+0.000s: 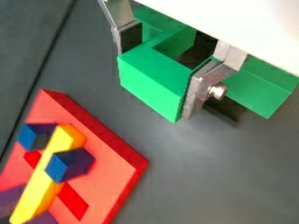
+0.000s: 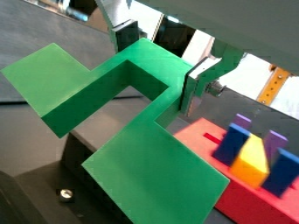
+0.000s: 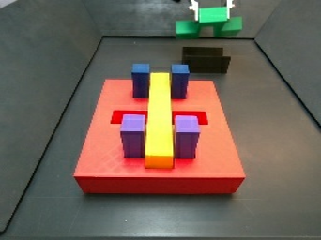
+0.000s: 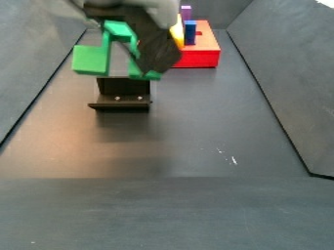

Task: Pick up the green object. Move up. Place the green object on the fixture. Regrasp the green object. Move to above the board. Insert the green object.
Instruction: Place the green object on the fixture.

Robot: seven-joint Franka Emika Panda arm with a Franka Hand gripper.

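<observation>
Gripper (image 1: 163,66) clamped on the green object (image 1: 158,79), silver fingers (image 1: 208,87) pressing its sides in both wrist views. Piece is in the air, clear of everything, above the fixture (image 4: 121,95); a side view shows it (image 4: 111,49) hanging over the black bracket with a gap between.

Board (image 3: 100,159) sits mid-floor, well apart from the fixture (image 3: 206,59). Yellow bar (image 3: 160,117) runs down its centre, blue posts (image 3: 142,77) at the far end, purple posts (image 3: 133,136) nearer. Dark recesses beside the bar, partly hidden by the posts.

Arm body blurred in a side view; gripper (image 3: 212,11) cut off by the frame edge in another.
</observation>
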